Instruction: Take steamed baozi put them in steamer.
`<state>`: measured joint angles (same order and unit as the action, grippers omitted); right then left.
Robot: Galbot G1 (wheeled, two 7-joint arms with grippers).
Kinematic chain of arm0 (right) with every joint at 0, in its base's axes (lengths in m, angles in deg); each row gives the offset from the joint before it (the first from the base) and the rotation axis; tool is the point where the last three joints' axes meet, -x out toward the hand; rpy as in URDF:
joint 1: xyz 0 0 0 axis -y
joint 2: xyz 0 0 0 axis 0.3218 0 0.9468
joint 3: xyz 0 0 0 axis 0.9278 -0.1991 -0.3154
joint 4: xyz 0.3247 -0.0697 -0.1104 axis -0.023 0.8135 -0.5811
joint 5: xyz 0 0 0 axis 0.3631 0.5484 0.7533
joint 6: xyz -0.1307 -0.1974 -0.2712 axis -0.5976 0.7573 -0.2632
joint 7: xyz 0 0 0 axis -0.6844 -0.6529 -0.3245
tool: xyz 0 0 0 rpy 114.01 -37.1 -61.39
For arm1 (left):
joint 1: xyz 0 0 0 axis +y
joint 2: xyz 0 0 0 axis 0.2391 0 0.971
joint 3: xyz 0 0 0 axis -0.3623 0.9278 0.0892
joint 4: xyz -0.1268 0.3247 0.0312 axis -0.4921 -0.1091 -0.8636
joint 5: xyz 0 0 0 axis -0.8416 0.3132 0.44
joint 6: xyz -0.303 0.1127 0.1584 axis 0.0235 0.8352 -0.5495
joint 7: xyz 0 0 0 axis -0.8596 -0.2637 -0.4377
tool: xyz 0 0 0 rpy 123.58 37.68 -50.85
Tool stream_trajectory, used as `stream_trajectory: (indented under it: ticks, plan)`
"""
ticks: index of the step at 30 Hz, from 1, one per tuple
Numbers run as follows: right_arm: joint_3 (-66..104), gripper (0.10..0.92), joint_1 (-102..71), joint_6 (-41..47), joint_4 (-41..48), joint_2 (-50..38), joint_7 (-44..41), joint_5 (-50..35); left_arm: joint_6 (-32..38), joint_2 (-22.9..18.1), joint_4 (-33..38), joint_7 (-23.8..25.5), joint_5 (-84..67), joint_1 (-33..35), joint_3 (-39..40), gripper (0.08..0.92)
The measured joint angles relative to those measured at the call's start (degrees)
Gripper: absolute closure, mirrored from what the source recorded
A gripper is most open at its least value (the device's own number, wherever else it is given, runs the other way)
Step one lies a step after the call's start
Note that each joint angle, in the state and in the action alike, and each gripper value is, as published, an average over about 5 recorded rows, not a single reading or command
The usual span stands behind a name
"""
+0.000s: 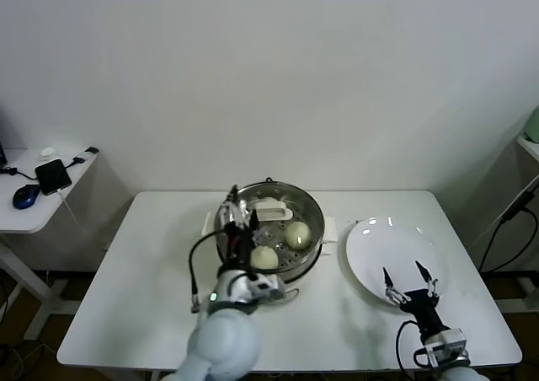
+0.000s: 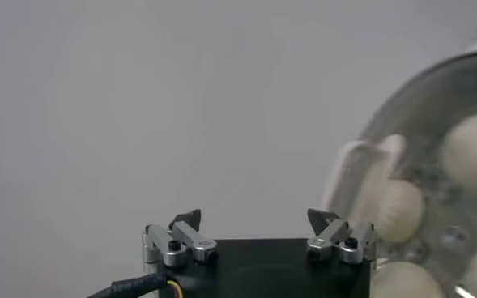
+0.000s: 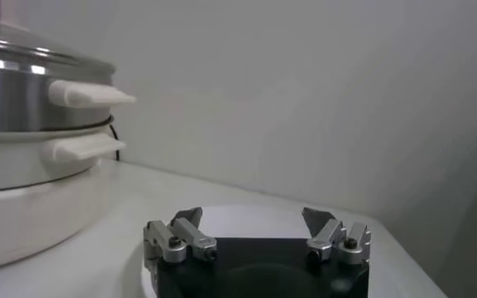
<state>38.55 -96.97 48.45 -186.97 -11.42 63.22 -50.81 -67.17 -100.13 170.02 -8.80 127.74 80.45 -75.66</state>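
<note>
The left gripper (image 1: 240,221) is held above the steamer's (image 1: 271,232) left rim, jaws spread wide, nothing gripped. Steamed baozi (image 1: 297,234) are seen lying inside the steamer on its perforated tray. The right gripper (image 1: 408,278) is parked over the white plate's (image 1: 370,246) near edge, jaws apart, empty.

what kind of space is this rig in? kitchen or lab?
Most likely a lab or office test room, not a real kitchen. The steamer and a plate sit on a plain white table against a bare wall, and a side desk holds a computer mouse and cables.
</note>
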Motion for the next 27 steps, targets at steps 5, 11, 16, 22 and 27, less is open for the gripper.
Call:
stream_trajectory:
  ticks: [5, 11, 16, 22, 27]
  plan:
    - [-0.16, 0.203, -0.17, -1.23, -0.32, 0.11, 0.14, -1.51, 8.18, 0.69, 2.15, -5.44, -19.00, 3.45, -12.08, 0.177]
    - [-0.48, 0.203, -0.06, -2.54, 0.14, 0.41, 0.19, -2.61, 20.61, 3.59, -0.07, -6.71, -41.12, 9.98, -24.44, 0.177]
    - [-0.96, 0.203, 0.07, -3.49, 0.92, 0.46, 0.61, -3.12, 29.95, 4.71, -5.40, -5.80, -54.36, 14.11, -29.35, 0.177]
    - [-1.06, 0.203, 0.01, -3.91, 1.78, 0.35, 1.14, -3.73, 37.34, 4.80, -10.44, -4.83, -63.93, 17.41, -32.09, 0.177]
    - [-1.18, 0.203, 0.02, -4.15, 2.07, 0.21, 1.23, -4.21, 41.07, 4.66, -12.57, -4.25, -68.60, 19.39, -33.51, 0.177]
